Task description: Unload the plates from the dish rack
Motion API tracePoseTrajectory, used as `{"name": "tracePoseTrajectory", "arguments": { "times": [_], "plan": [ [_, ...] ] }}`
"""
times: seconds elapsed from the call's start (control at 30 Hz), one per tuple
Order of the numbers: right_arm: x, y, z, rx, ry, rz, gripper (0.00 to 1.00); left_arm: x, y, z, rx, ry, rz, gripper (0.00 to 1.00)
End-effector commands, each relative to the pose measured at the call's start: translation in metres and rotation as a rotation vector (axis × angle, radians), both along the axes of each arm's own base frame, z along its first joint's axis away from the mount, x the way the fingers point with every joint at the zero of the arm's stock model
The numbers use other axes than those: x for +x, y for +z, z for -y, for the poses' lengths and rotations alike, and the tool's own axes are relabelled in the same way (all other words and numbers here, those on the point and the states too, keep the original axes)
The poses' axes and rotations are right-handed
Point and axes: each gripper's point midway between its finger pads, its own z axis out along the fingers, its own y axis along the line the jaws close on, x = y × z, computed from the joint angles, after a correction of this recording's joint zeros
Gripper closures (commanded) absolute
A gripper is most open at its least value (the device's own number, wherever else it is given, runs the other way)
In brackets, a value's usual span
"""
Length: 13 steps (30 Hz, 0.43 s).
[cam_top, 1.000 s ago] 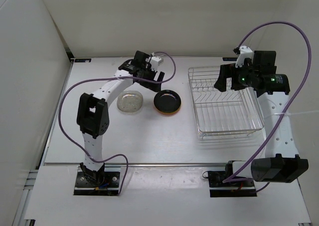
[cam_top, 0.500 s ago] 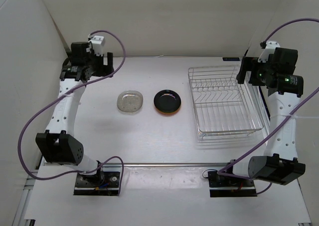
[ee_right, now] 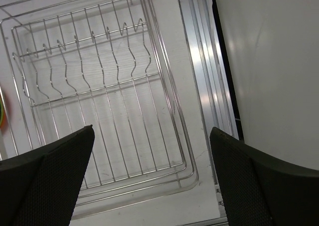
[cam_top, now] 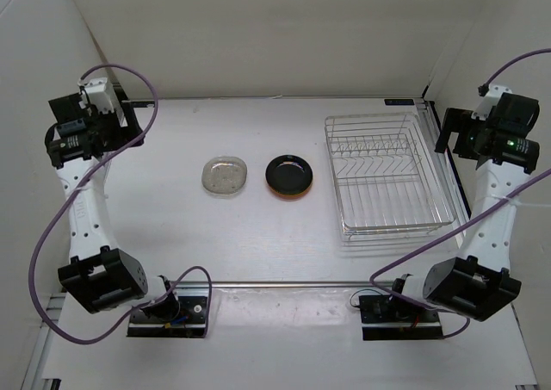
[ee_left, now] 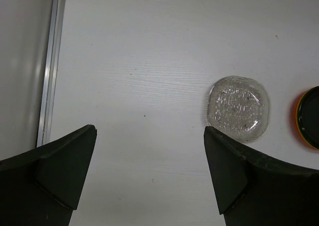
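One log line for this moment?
dish rack: empty | clear plate: on table | black plate: on orange plate | left tool: open | right tool: open

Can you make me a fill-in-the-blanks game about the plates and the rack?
The dish rack is ___.
In the top view, the clear plate lies ___ of the black plate.
The orange plate lies ___ the black plate.
The left tool and right tool are both ___.
Missing words: empty, left, under, open.
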Motion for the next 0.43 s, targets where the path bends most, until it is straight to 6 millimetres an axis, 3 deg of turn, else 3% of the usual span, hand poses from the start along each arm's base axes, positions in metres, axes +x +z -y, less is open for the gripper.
{"name": "tracePoseTrajectory", "arguments": {
  "times": [0.0,0.4],
  "plan": [
    [0.005,0.004,0.012,-0.041,-0.007,0.035,0.0,-0.011,-0.002,0.003,-0.024,-0.037,0.004,0.0],
    [0.004,0.006,0.013,-0.039,-0.007,0.046,0.0,-0.01,-0.01,-0.006,-0.104,-0.017,0.004,0.0]
  ]
}}
